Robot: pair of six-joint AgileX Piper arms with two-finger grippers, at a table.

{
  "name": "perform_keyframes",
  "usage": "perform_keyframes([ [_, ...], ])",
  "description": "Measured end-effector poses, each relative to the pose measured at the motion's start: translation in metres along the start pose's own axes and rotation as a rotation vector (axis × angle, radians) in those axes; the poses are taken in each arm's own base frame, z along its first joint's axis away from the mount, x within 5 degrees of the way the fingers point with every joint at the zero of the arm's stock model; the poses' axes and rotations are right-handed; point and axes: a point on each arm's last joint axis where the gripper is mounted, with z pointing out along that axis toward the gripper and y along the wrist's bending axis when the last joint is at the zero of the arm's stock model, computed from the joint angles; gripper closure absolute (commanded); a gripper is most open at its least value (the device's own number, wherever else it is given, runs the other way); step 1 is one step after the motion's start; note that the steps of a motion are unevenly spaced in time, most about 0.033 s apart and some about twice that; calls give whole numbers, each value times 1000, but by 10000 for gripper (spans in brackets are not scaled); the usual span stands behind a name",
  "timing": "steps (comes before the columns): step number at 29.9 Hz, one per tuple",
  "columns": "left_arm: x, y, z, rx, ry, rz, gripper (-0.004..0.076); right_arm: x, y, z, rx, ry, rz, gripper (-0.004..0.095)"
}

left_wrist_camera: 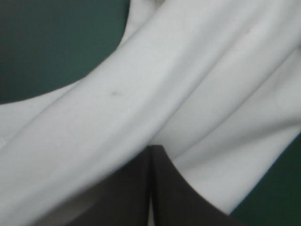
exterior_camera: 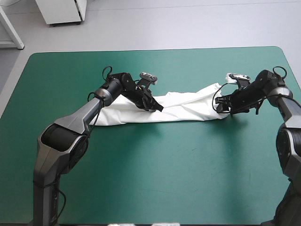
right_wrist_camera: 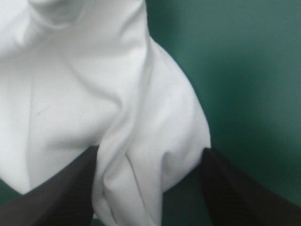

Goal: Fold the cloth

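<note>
**White T-shirt (exterior_camera: 188,106) gathered into a long band on the table (exterior_camera: 155,179)**
The cloth lies as a narrow, wrinkled strip running left to right across the table's far half, nearer the far edge than the near one. Its left end is flatter. Its right end widens into loose folds and slants toward the far right corner. Soft lengthwise creases run along it.

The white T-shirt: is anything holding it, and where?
The left gripper is shut and empty on the white short-sleeved T-shirt near its middle; the right gripper is open around its end.
</note>
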Motion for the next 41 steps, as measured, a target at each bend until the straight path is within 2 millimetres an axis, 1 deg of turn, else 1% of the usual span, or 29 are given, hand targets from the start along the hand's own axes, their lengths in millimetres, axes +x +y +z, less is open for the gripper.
perform_keyframes([
  [3, 0, 0, 0, 2, 3, 0, 733, -2, -1, 3, -25, -5, 6, 338],
  [4, 0, 0, 0, 2, 4, 1, 733, -2, 0, 3, -37, -10, 8, 361],
  [6, 0, 0, 0, 3, 6, 1, 733, -4, 0, 5, -62, -18, 17, 439],
  [8, 0, 0, 0, 4, 7, 1, 733, -5, 1, 8, -76, -22, 20, 565],
  [11, 0, 0, 0, 4, 7, 0, 733, -6, 3, 12, -93, -22, 10, 779],
  [13, 0, 0, 0, 4, 8, 1, 733, -6, 5, 15, -106, -21, 0, 900],
  [14, 0, 0, 0, 4, 8, 1, 733, -6, 7, 17, -114, -20, -4, 922],
  [21, 0, 0, 0, 4, 8, 1, 733, -6, 15, 23, -211, -19, 1, 925],
  [24, 0, 0, 0, 4, 8, 1, 733, -11, 20, 18, -243, -8, -19, 925],
  [26, 0, 0, 0, 4, 9, 1, 733, -18, 25, 9, -260, -15, -40, 925],
  [31, 2, -1, 0, 15, 30, -1, 733, -41, 39, -23, -295, -84, -91, 925],
  [33, 2, -1, 0, 15, 32, -6, 733, -47, 45, -34, -320, -110, -104, 925],
  [37, 3, -1, 0, 15, 34, -24, 733, -50, 55, -55, -344, -152, -130, 925],
  [41, 3, -1, 0, 14, 35, -26, 733, -47, 66, -81, -351, -194, -165, 925],
])
